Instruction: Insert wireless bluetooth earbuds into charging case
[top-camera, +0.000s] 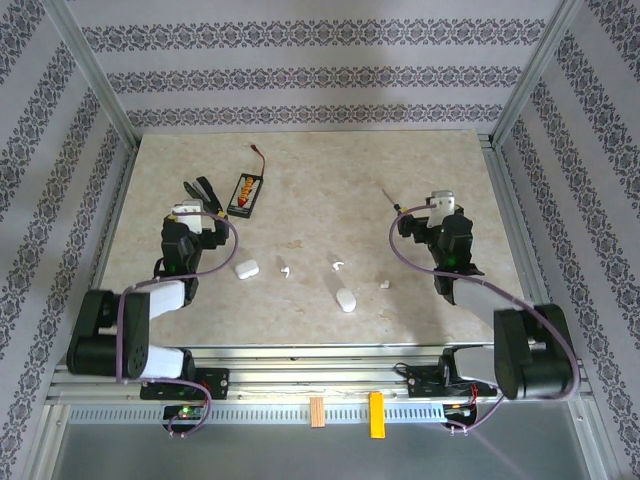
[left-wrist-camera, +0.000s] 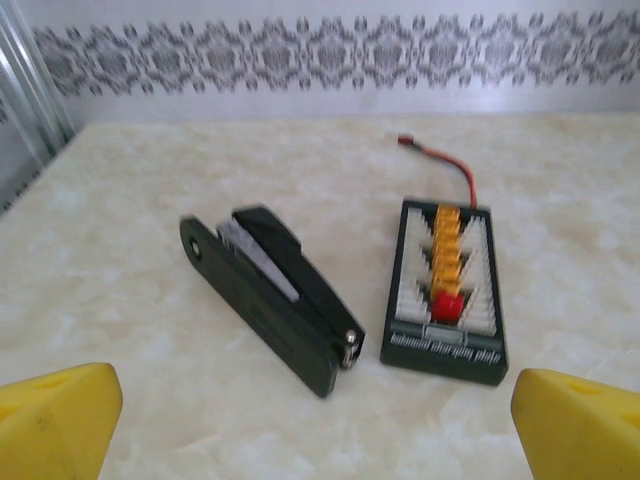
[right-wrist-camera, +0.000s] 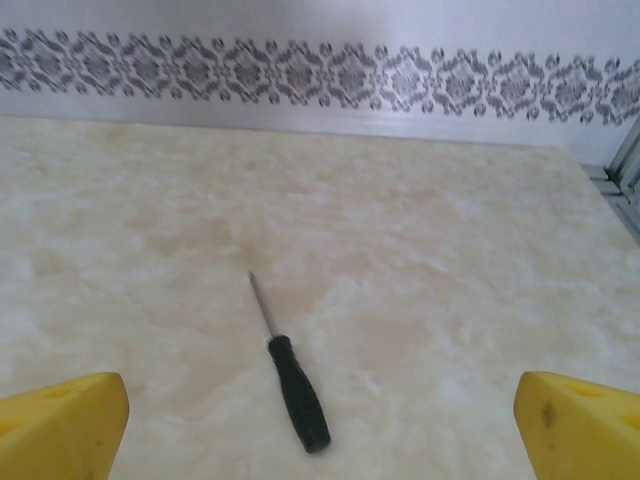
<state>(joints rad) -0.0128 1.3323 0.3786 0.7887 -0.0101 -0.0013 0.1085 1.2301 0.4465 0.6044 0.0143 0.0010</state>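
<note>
Top external shows earbuds (top-camera: 285, 270) apparently loose between splayed left fingers (left-wrist-camera: 55, 415) and right fingers (right-wrist-camera: 575, 425).

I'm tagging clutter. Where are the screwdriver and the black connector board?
screwdriver (right-wrist-camera: 298, 395): right wrist view, on its black handle.
black connector board (left-wrist-camera: 447, 306): left wrist view, on its red plug.

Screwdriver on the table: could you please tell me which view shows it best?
The right wrist view: the screwdriver lies close and central, black handle and thin shaft distinct. The top external view shows it as a tiny sliver.
</note>
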